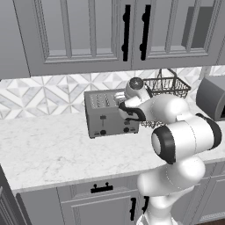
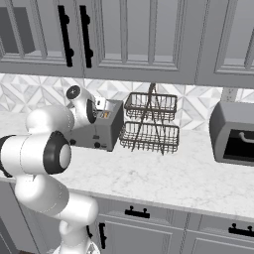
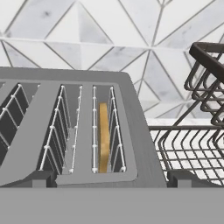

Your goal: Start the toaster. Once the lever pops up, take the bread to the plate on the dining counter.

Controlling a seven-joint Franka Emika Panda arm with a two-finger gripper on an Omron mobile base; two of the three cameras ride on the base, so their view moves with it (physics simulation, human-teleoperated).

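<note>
The brushed-grey toaster point(image 1: 105, 115) point(image 2: 99, 130) stands on the marble counter against the tiled wall. Its front carries two black levers point(image 1: 103, 117) and two black knobs point(image 1: 103, 132). From the hand view I look down on the toaster point(image 3: 131, 144) and its slots. The tan bread point(image 3: 103, 135) stands on edge, low in the rightmost slot. My gripper point(image 3: 111, 180) hovers open just above the toaster's front right edge, with nothing between its fingertips point(image 3: 40, 179). My hand point(image 1: 132, 99) covers the toaster's right end. The plate and the dining counter are out of view.
A two-tier dark wire basket rack point(image 2: 149, 124) point(image 1: 169, 88) point(image 3: 192, 144) stands close to the toaster's right. A bigger plain grey box appliance point(image 2: 233, 131) point(image 1: 213, 96) sits further right. Upper cabinets point(image 1: 88, 30) hang low over the counter point(image 1: 52, 149).
</note>
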